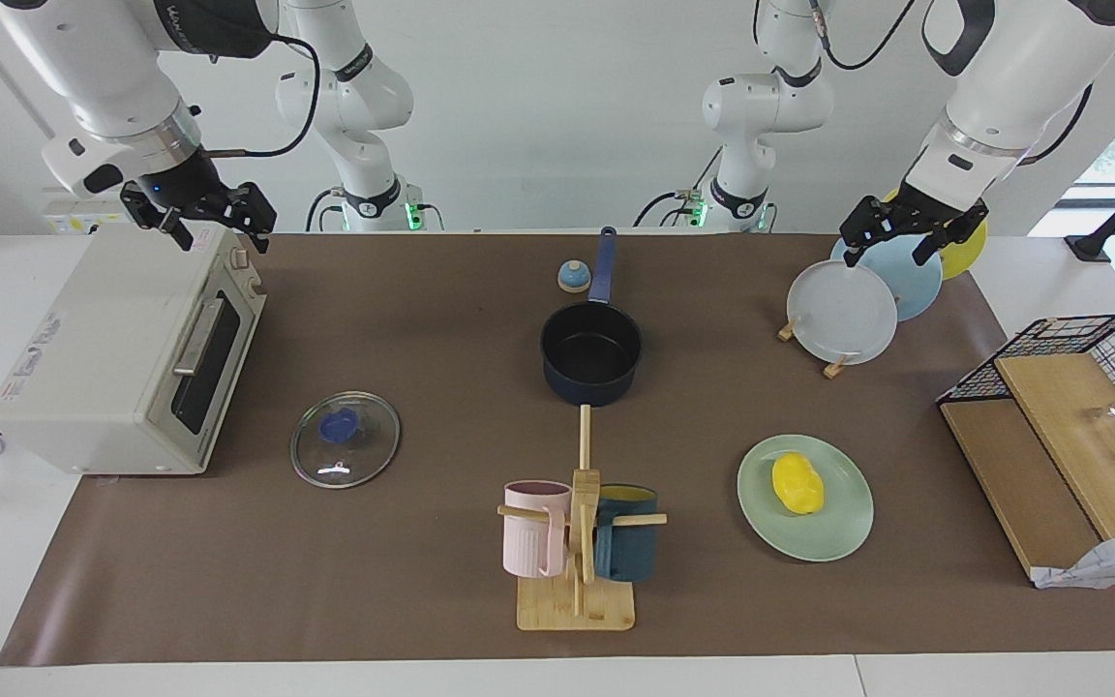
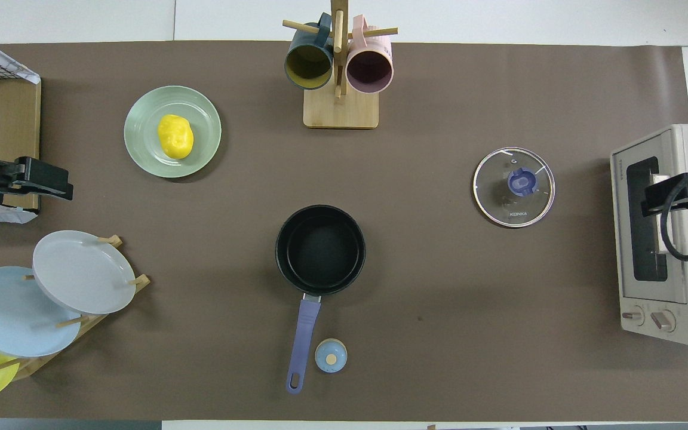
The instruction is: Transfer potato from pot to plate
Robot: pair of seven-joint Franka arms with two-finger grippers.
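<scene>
Yellow oval potato (image 1: 798,482) lies on the pale mint-green plate (image 1: 843,537); navy saucepan (image 1: 590,352) empty.

Left gripper (image 1: 914,232) over the plate rack (image 1: 833,368), right gripper (image 1: 199,219) over the toaster oven (image 1: 103,368), both waiting, fingers spread, holding nothing; any nudge could roll the potato off.

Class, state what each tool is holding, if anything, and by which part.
Nothing is held: the left tool and right tool are open and empty.

A glossy glass lid (image 1: 345,439), wooden mug stand (image 1: 576,600), smooth yellow potato (image 1: 798,482) and matt brown table cover (image 1: 422,319).
</scene>
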